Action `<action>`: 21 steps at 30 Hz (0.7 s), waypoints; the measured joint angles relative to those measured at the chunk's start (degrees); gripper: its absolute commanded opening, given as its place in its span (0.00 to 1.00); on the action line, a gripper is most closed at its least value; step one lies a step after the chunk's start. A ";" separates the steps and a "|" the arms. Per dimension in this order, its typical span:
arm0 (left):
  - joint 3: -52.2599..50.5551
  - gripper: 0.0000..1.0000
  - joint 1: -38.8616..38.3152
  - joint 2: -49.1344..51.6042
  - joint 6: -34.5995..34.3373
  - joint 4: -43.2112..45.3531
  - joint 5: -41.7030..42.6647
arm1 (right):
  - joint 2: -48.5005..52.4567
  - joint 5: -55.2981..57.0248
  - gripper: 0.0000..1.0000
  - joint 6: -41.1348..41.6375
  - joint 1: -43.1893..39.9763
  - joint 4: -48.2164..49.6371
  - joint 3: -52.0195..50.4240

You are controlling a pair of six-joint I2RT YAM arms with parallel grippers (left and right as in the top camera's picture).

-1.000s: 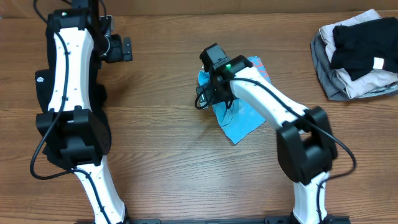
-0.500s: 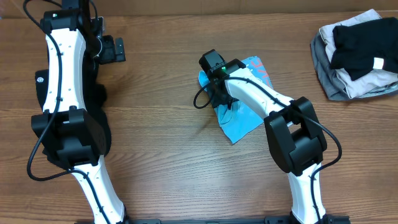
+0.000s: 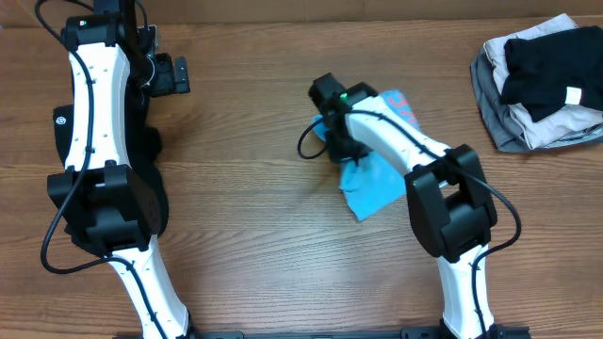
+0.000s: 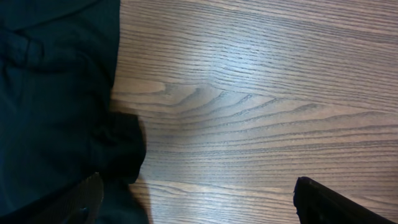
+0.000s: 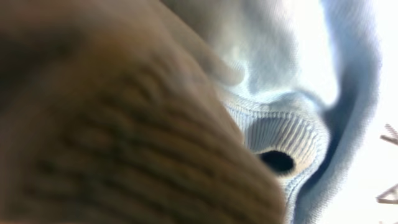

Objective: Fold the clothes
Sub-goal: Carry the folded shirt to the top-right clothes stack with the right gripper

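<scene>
Cloth fills the right wrist view, ribbed collar (image 5: 280, 134) against the lens, as the right gripper (image 3: 337, 141) pinches the light blue T-shirt (image 3: 377, 184) bunched mid-table beneath it. Risk: a shallow pinch slips, or drags the shirt into a worse crumple. Farther back, the left gripper (image 4: 199, 202) gapes empty over the wooden table (image 3: 245, 207).

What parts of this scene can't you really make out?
Right gripper: overhead, its own wrist covers the fingers.
T-shirt: right wrist view is a blur of cloth against the lens; overhead, the arm hides most of its print.
Pile of clothes: cut off by overhead's right edge.
Dark cloth: cut off by left wrist view's edge.
</scene>
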 measured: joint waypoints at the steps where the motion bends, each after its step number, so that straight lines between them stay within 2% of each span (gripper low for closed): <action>1: 0.00 1.00 0.00 0.00 0.00 0.00 0.00 | 0.00 0.15 0.04 0.09 -0.96 -2.19 1.60; 8: 0.00 1.00 0.00 0.00 0.00 0.02 0.00 | -0.81 1.01 0.04 -0.72 -8.83 -14.71 21.33; 16: 0.00 1.00 0.00 0.00 0.00 0.07 0.00 | -2.10 2.23 0.04 -3.39 -16.70 -21.35 39.21; 21: 0.00 1.00 0.00 0.00 0.00 0.20 0.00 | -2.10 3.91 0.04 -3.82 -22.93 -22.69 46.51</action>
